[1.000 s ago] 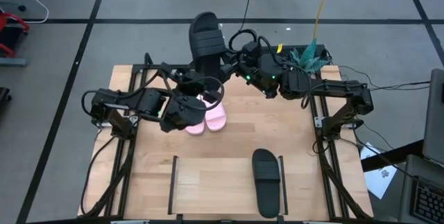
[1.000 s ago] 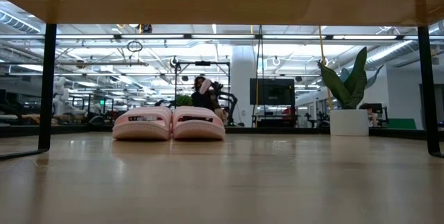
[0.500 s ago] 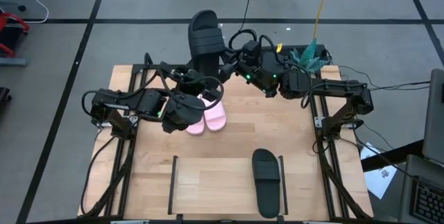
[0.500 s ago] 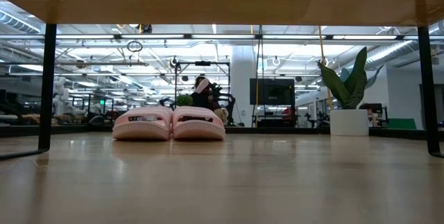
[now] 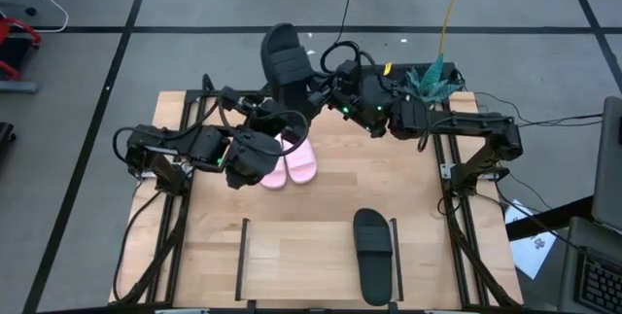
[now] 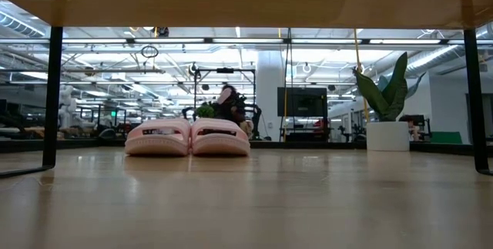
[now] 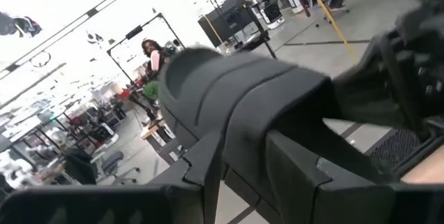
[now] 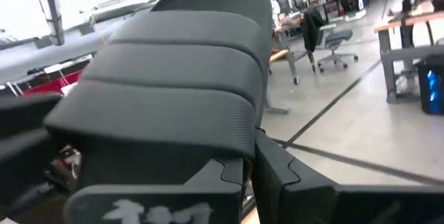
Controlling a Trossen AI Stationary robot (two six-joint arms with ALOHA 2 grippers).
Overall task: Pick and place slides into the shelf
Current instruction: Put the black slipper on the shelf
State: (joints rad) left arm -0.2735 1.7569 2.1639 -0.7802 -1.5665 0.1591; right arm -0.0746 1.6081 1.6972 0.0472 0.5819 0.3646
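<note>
One black slide (image 5: 285, 56) is held up over the table's far edge, with a gripper at each side of it. My left gripper (image 5: 290, 110) comes from the near left and is part open on the slide's left side edge. My right gripper (image 5: 316, 90) comes from the right and is shut at the slide's strap side. The pink pair of slides (image 5: 289, 163) rests sole-down mid-table. The other black slide (image 5: 374, 254) lies sole-down at the right end of the shelf (image 5: 301, 261). My left gripper pinches the left side edge of the black slide (image 7: 243, 148) between its two fingers (image 7: 305, 175), which stand well apart. The fingers point level toward the far edge. The slide is lifted clear and stretches away beyond them. My right gripper's fingers (image 8: 277, 172) lie close together at the side edge of the slide's ribbed strap (image 8: 243, 141). They come level from the table's right. The fingers hide how much of the edge sits between them. The slide hangs clear of the table.
The shelf's thin black rails (image 5: 243, 256) (image 5: 396, 256) stand at its two ends, with bare board between the left rail and the black slide. A green plant (image 5: 432, 79) and cables sit behind the right arm. A person (image 6: 227, 104) shows far off in the room.
The far end of the lifted black slide has swung a little toward the table's left. Both grippers have stayed on it. The pink pair and the slide on the shelf have not moved.
</note>
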